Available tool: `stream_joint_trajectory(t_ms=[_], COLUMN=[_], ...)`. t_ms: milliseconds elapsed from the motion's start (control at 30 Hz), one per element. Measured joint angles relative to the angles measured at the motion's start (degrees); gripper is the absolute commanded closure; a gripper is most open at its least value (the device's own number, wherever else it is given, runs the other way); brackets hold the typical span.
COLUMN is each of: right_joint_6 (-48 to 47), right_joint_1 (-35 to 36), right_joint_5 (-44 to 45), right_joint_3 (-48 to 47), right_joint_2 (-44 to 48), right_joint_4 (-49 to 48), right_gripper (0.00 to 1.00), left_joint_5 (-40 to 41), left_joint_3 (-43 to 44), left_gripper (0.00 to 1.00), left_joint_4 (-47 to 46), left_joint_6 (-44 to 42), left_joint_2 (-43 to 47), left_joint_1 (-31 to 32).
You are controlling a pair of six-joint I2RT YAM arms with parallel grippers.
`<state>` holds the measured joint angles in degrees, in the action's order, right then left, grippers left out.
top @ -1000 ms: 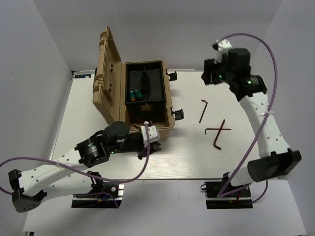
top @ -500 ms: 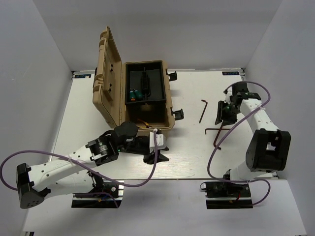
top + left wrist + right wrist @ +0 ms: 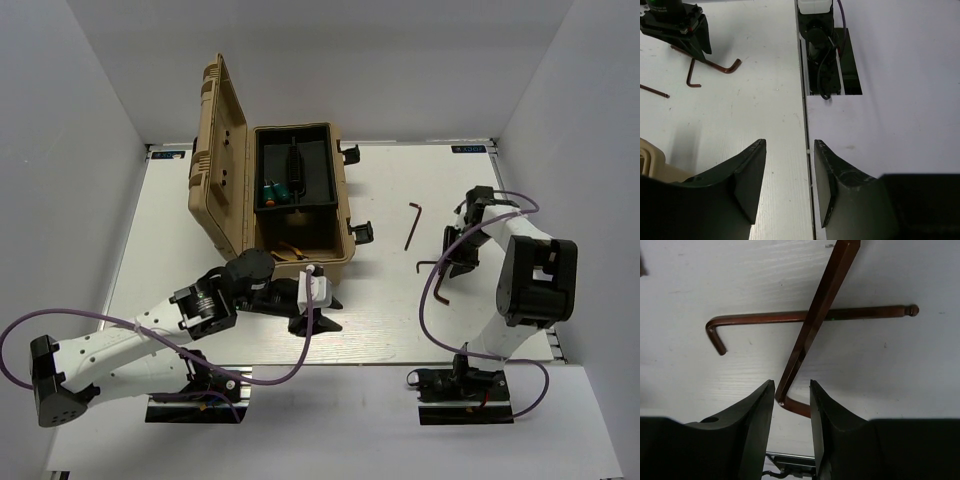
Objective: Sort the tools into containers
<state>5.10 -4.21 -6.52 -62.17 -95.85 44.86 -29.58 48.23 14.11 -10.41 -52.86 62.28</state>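
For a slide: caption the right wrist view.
Open right gripper straddling one reddish-brown L-shaped hex key crossed over another.

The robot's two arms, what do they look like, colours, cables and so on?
The left arm and right arm have white link shells and black round joint housings. A purple cable loops loosely along each. The left gripper and right gripper have matte black tapered fingers.

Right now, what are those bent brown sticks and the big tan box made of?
The bent keys look like metal with a smooth reddish-brown coating: they are thin, flat-sided and slightly shiny. The box looks like hard plastic in matte tan, with molded ribs on its open lid.
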Motion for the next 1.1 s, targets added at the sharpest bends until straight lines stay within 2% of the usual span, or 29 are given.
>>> stream_joint_trajectory(t_ms=[333,467,533,633,667,733,967,1100], right_joint_6=[3.1,4.2,4.9,5.5,5.5,5.9,3.5,-0.5], right_joint_1=[2.0,2.8,3.1,3.1,3.1,3.1,2.7,3.0], right_joint_5=[4.3,7.3,8.3,9.0,8.9,8.6,0.1,-11.2], right_joint_3=[0.1,0.2,0.3,0.9,1.1,1.4,0.4,-8.7], right_joint_2=[-3.8,-5.1,-5.0,-4.7,-4.5,-4.2,-2.1,1.5], right_joint_4=[-4.5,-4.8,-4.9,-5.4,-5.6,-5.8,-2.1,4.7], right_gripper=[0.58,0.61,0.68,0.89,1.0,1.0,1.0,1.0], left_joint_5=[-0.3,-0.3,-0.3,-0.3,-0.3,-0.3,-0.2,0.4], left_joint_3=[-0.7,-0.9,-0.9,-1.0,-1.0,-1.0,-2.2,-4.5], left_gripper=[0.46,0.46,0.46,0.46,0.46,0.46,0.46,0.46], left_joint_4=[-0.5,-0.5,-0.5,-0.8,-0.8,-0.9,-1.6,-2.5], left_joint_6=[-0.1,-0.1,-0.1,-0.1,-0.1,-0.1,-0.4,-1.1], left_joint_2=[-0.4,-0.7,-0.7,-0.7,-0.7,-0.7,-0.2,2.8], left_joint_1=[0.0,0.0,0.0,0.0,0.0,0.0,0.0,0.0])
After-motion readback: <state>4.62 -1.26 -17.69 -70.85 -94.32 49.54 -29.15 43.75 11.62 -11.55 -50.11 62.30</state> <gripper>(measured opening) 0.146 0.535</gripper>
